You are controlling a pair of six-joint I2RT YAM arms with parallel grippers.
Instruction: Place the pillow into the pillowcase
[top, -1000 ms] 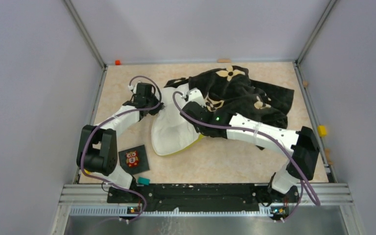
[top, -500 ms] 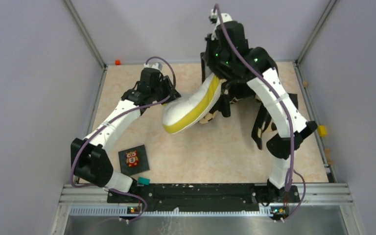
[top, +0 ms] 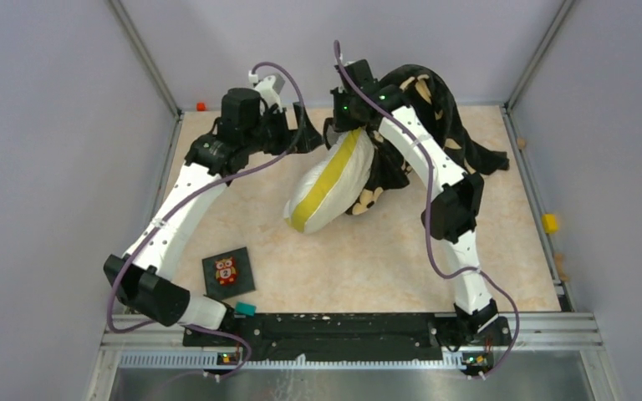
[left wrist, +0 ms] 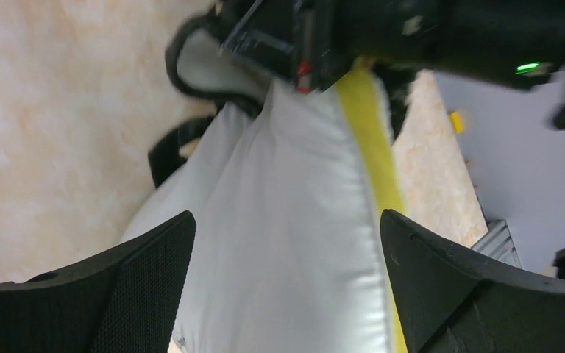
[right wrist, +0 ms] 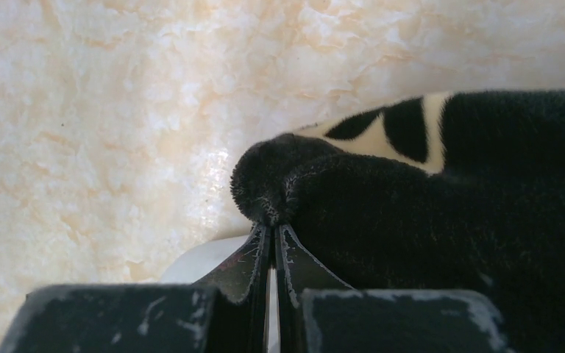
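Observation:
The white pillow (top: pixel 328 180) with its yellow band slants down from my right gripper to the table, its upper end against black fabric. The black pillowcase (top: pixel 435 92) with cream flowers hangs from my right gripper and behind the pillow. My right gripper (top: pixel 340 117) is raised at the back and shut on a fold of the pillowcase's (right wrist: pixel 449 206) edge; in the right wrist view the gripper (right wrist: pixel 272 224) pinches that fold. My left gripper (top: pixel 311 138) is open beside the pillow's top. In the left wrist view the pillow (left wrist: pixel 294 147) lies between the spread fingers (left wrist: pixel 154 272), untouched.
A dark owl card (top: pixel 226 271) lies near the left arm's base with a teal block (top: pixel 245 309) beside it. A small orange piece (top: pixel 201 107) sits at the back left corner, a yellow one (top: pixel 549 223) on the right rail. Walls enclose the table on three sides.
My left gripper has opened and let go of the pillow. The right arm has lifted the pillowcase off the table, and the pillow now slants from it with its lower end on the table.

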